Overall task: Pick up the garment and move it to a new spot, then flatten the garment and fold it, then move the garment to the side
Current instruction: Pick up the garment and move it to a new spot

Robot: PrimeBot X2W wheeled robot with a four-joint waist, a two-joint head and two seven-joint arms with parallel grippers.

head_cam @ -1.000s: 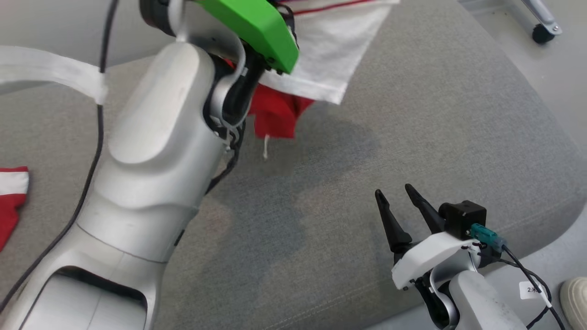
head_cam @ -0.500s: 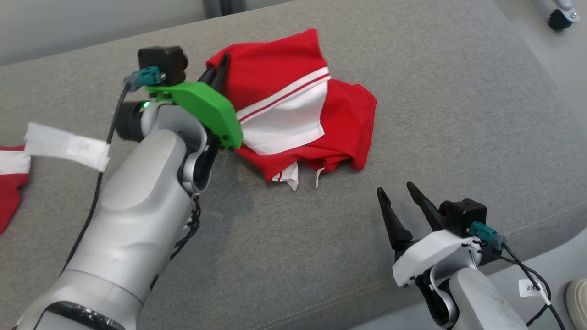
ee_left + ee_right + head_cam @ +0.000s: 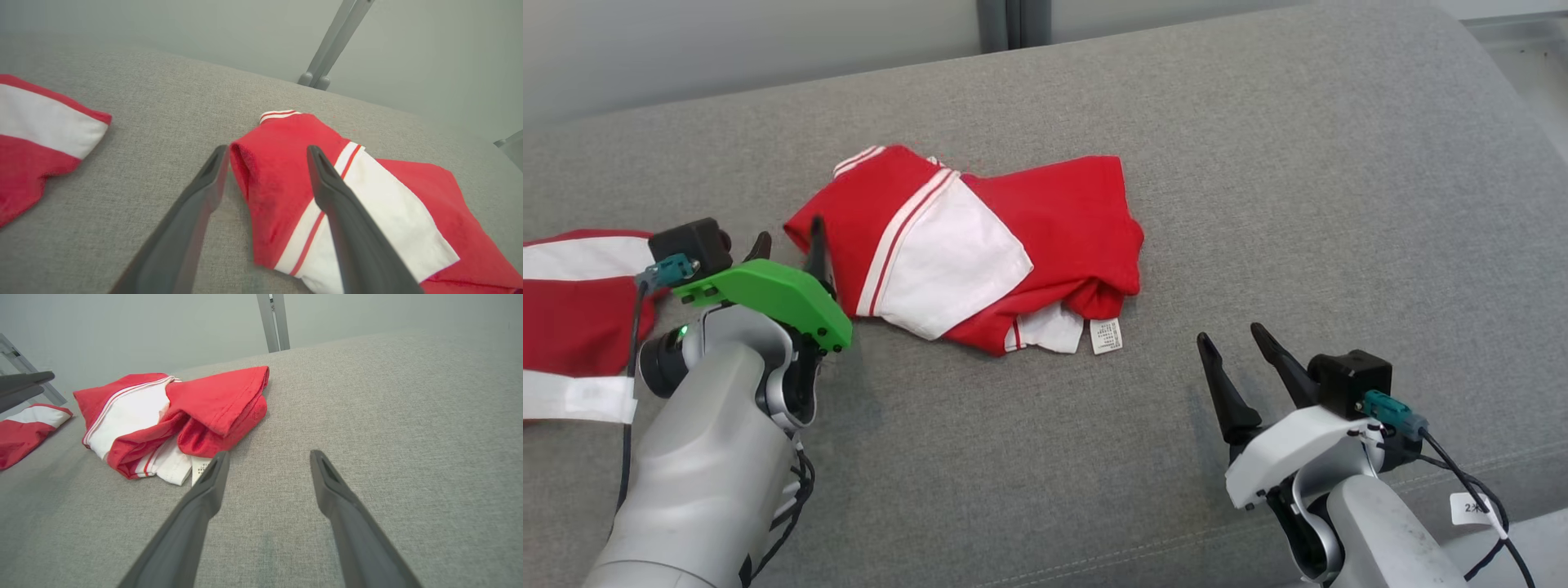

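Observation:
The garment (image 3: 1062,220), red with a white panel and white stripes, lies crumpled on the grey cushion (image 3: 1298,204), a care label showing at its near edge. My left gripper (image 3: 790,230) stands open just at the garment's left corner. In the left wrist view that red corner of the garment (image 3: 278,179) lies between the spread fingers of the left gripper (image 3: 267,149), which grip nothing. My right gripper (image 3: 1227,333) is open and empty, to the near right of the garment. The right wrist view has the right gripper (image 3: 269,454) short of the garment (image 3: 212,400).
A second red and white cloth (image 3: 572,302) lies at the far left of the cushion, behind my left wrist. A grey frame post (image 3: 1005,20) rises behind the cushion's back edge. The cushion's rounded edge falls away at the lower right.
The left gripper opened and let the garment go; it hung high from the shut gripper, and now lies on the cushion. The left arm drew back and down. The body shifted, and the head camera with it. The right arm moved only with the body.

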